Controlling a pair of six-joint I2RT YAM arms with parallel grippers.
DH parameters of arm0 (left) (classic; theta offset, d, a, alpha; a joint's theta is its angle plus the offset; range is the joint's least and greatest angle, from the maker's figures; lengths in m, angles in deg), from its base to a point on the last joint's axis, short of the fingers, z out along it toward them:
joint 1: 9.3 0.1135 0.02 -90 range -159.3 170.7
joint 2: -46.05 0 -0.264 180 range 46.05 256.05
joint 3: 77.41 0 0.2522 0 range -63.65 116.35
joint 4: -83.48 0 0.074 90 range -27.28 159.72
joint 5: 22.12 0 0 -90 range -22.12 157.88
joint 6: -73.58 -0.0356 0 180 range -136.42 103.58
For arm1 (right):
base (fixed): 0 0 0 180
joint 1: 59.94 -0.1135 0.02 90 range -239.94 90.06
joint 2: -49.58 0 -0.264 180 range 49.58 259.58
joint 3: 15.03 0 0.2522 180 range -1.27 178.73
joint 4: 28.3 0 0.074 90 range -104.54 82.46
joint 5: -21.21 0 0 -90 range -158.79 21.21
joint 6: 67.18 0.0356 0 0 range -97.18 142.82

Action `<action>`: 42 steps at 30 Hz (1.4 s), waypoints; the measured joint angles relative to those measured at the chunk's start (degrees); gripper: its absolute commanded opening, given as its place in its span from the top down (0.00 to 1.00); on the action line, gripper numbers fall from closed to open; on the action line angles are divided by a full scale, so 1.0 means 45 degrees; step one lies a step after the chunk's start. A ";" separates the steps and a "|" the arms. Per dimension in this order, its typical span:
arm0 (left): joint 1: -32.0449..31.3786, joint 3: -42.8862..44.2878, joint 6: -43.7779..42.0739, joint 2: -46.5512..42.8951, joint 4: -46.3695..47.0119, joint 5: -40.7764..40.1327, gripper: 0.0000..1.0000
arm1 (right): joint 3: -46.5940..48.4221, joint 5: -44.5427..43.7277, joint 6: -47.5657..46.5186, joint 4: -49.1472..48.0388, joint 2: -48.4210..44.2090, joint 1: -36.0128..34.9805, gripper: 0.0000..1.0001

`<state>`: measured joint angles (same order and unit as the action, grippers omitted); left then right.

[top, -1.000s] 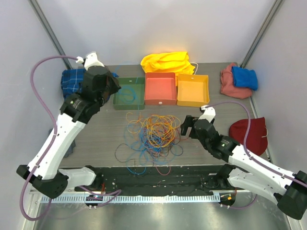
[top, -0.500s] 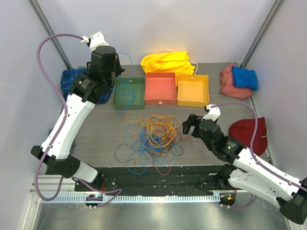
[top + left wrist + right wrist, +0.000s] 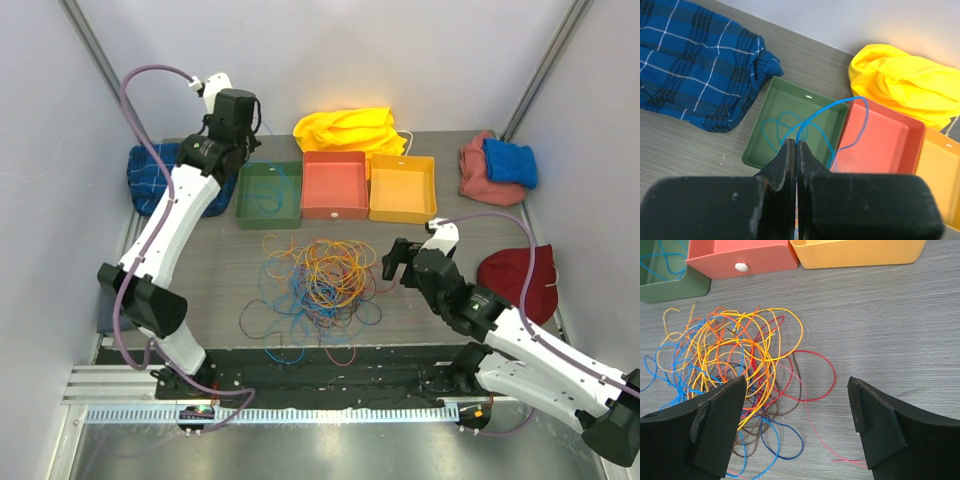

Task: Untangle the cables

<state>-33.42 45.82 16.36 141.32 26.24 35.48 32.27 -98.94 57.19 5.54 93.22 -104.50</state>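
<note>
Left wrist: L end effector [image 3: 796,145] was clenched on a blue cable [image 3: 836,104] looping over the green tray [image 3: 759,132]. Top external: R end effector [image 3: 393,262] was released, cables [image 3: 325,275] piled on counter [image 3: 220,262] at its 9 o'clock.

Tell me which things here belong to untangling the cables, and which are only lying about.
Job: cable tangle; blue cable pinched by the left gripper; open right gripper; green tray; red tray; orange tray.
Lying about: yellow cloth; plaid cloth; pink towel; blue towel; red cloth.
</note>
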 measured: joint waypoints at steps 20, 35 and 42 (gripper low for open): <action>0.0869 0.0097 0.0131 0.3230 0.0627 0.1069 1.00 | 0.0000 -0.0165 -0.0374 -0.0257 0.1311 0.0000 0.08; 0.1719 -0.0840 0.0321 0.4017 0.0957 0.2123 0.00 | 0.0000 -0.0005 -0.0335 -0.0461 0.1341 0.0000 0.09; 0.1515 -0.4226 0.0835 0.1540 0.1161 0.2555 0.00 | 0.0000 0.0170 -0.0272 -0.0461 0.1331 0.0000 0.09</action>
<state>-26.60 26.80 20.11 148.25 31.46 46.97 32.27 -98.17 55.97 3.46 99.21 -104.50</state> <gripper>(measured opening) 0.996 0.914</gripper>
